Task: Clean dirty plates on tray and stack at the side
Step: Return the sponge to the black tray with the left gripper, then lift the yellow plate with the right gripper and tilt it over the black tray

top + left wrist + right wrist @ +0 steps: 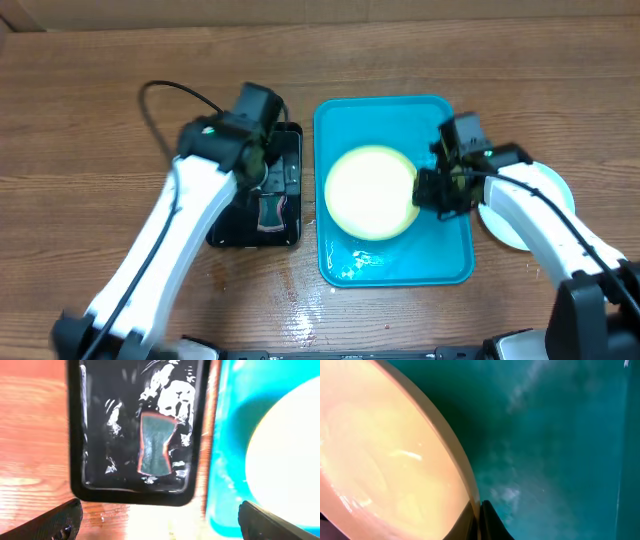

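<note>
A yellow-green rimmed plate is held up above the turquoise tray. My right gripper is shut on the plate's right rim. In the right wrist view its fingers pinch the rim of the plate above the wet tray floor. A pale-blue white plate lies on the table right of the tray, partly under the right arm. My left gripper is open and empty above the black tray. Its spread fingers show in the left wrist view, with the tray and plate to the right.
A smaller black tray stands left of the turquoise tray and holds a teal sponge. The left wrist view shows the tray and sponge. Wet smears lie on the turquoise tray's front.
</note>
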`<state>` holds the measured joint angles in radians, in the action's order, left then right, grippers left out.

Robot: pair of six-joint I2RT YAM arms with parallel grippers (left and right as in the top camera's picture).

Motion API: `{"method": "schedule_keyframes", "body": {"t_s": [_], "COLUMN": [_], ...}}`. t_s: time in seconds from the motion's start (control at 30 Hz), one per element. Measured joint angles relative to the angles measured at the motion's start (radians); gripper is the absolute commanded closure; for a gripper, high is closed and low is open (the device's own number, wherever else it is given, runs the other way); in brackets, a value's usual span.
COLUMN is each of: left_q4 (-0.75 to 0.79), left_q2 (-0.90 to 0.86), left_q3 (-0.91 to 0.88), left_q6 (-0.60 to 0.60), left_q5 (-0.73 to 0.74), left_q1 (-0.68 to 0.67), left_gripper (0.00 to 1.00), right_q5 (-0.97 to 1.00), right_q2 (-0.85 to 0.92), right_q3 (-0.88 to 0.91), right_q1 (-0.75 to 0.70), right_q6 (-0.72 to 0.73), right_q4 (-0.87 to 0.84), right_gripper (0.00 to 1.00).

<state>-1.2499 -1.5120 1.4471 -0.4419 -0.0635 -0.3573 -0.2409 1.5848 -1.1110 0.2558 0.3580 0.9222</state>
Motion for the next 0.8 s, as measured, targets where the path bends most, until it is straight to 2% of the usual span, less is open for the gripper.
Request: {"method": "schedule_keyframes", "body": {"t_s": [0.17,0.4,0.57,0.6,0.8], "left_q4": [-0.075,-0.137,-0.177,-0.195,-0.246], "left_q2": [0.151,0.347,0.459,0.480,0.496], "left_q3": [0.097,0.173,0.177,0.177,0.177], "left_q6": [0.000,0.000,0.000,0.000,0.000], "left_q5": [-0.014,-0.074,-0.089,-0.091,-0.092], "left_q1": [0.000,0.000,0.000,0.000,0.000], "left_gripper": [0.00,0.00,0.00,0.00,0.00], "right_q5": [0.058,0.236,0.452,0.556,0.830], "right_q2": [-0.008,-0.009,-0.006,-0.003,-0.003], "right_q3": [-0.146,-0.172,-0.172,-0.172,-0.172], "right_q1": [0.111,0.359,0.523,0.571,0.682], "right_q6": [-0.006,-0.008,-0.011,-0.015,-0.018], "right_q4": [-0.030,-0.220,-0.319,-0.348,-0.387], "right_gripper": [0.96,0.96,0.96,0.96,0.96]}}
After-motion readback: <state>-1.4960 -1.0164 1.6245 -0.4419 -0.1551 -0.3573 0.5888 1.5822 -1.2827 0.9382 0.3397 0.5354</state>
